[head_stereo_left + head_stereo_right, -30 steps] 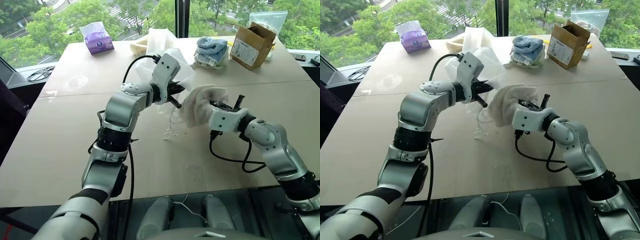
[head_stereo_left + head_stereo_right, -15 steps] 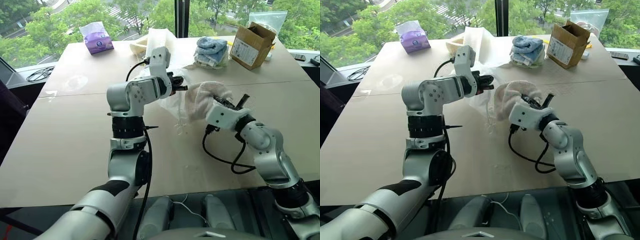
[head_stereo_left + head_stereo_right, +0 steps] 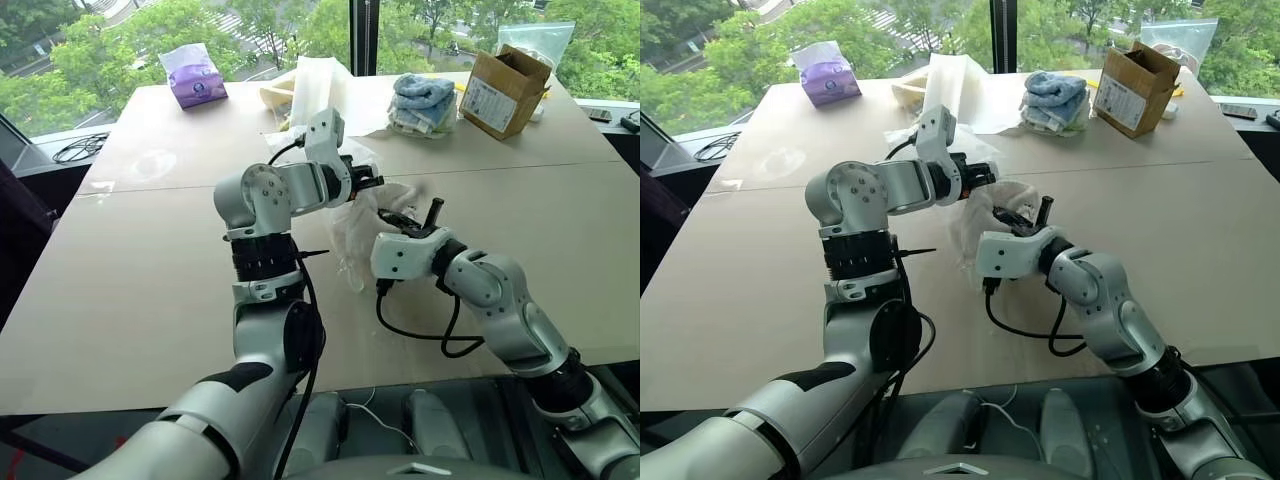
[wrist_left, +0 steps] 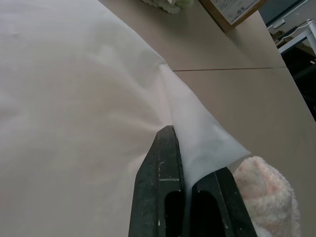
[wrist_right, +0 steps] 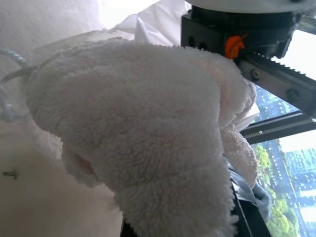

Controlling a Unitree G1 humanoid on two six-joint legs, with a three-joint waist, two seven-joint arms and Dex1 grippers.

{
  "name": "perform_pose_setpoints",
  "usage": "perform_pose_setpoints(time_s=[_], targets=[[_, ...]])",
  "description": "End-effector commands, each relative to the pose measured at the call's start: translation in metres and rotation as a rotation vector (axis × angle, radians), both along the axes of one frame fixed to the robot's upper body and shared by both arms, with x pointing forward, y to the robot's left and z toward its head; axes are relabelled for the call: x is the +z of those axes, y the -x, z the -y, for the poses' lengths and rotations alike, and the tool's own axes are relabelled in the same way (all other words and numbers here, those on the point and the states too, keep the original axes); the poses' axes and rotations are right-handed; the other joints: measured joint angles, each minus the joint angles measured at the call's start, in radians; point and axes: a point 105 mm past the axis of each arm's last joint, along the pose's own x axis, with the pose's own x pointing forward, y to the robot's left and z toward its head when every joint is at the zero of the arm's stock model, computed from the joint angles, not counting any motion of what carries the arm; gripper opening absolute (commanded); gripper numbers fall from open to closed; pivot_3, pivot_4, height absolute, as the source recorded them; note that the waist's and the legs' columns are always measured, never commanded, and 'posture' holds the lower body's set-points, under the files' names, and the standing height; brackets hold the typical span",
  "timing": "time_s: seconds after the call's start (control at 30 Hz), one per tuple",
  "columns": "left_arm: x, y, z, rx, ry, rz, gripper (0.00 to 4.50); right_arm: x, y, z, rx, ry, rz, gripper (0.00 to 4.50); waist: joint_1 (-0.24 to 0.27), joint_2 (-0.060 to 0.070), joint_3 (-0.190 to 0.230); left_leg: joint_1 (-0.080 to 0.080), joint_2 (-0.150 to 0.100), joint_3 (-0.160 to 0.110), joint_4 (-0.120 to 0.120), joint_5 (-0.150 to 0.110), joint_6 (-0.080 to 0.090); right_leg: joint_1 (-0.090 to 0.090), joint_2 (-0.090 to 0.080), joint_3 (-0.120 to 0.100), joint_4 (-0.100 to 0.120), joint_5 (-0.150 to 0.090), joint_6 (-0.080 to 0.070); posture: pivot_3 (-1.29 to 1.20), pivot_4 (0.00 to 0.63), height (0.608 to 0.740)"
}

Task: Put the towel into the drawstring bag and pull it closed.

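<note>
Sheer white fabric of the drawstring bag (image 3: 352,232) hangs in the air above the middle of the tan table (image 3: 130,260), held up by its top edge. The left gripper (image 4: 185,168) has its two black fingers pressed together on a fold of that edge, as the left wrist view shows plainly. From the pinch the bag droops downward, so its long axis runs roughly vertical, with its lower end near the tabletop; whether it touches the surface cannot be told. Its mouth faces the robot's right, toward the other arm.

The cream towel (image 5: 148,143) is bunched in the right gripper (image 3: 400,222), whose fingers are clamped on it, nearly together and buried in the pile. The wad sits right at the bag's opening, pressed against the thin fabric; in the left wrist view a fluffy corner of it shows just beside the pinched edge. How much of it is already inside cannot be told. A thin white cord (image 5: 12,64) of the bag lies beside the towel in the right wrist view.

At the far side of the table stand an open cardboard box (image 3: 508,88), a blue-and-white stack of towels (image 3: 422,102), a larger cream sheet of fabric (image 3: 325,85) and a purple tissue pack (image 3: 192,76), all well apart from the bag.
</note>
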Motion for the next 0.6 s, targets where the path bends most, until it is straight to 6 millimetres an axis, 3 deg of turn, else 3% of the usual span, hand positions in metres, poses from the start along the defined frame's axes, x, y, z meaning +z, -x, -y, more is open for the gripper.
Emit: perform_pose_setpoints(time_s=[0.03,0.2,0.33,0.6], targets=[[0.022,0.009,0.008,-0.037,0.05,0.065,0.0,0.0,0.0,-0.004,0.033,-0.046,-0.051,0.03,0.0,0.0,0.0,0.0,0.0,0.0,0.0,0.0,0.0,0.0,0.0,0.0,0.0,0.0,0.0,0.0,0.15,0.74],[0.023,0.021,0.012,-0.088,0.121,0.049,0.0,-0.007,-0.021,0.01,-0.103,-0.204,-0.2,0.03,-0.004,0.0,0.0,0.0,0.0,0.0,0.0,0.0,0.0,0.0,0.0,0.0,0.0,0.0,0.0,0.0,0.15,0.74],[0.015,0.032,0.014,-0.144,0.159,0.008,0.0,0.013,-0.032,-0.004,-0.107,-0.675,-0.419,0.03,-0.007,0.0,0.0,0.001,0.001,0.0,-0.001,0.0,0.0,0.0,0.001,0.001,0.001,0.0,0.0,0.0,0.15,0.74],[0.004,0.034,0.006,-0.159,0.168,-0.02,0.0,0.052,-0.039,-0.005,-0.029,-1.275,-0.677,0.03,-0.003,0.0,0.0,0.001,0.0,-0.001,-0.002,0.0,0.0,0.0,0.001,0.0,0.0,0.0,0.0,0.0,0.15,0.74]])
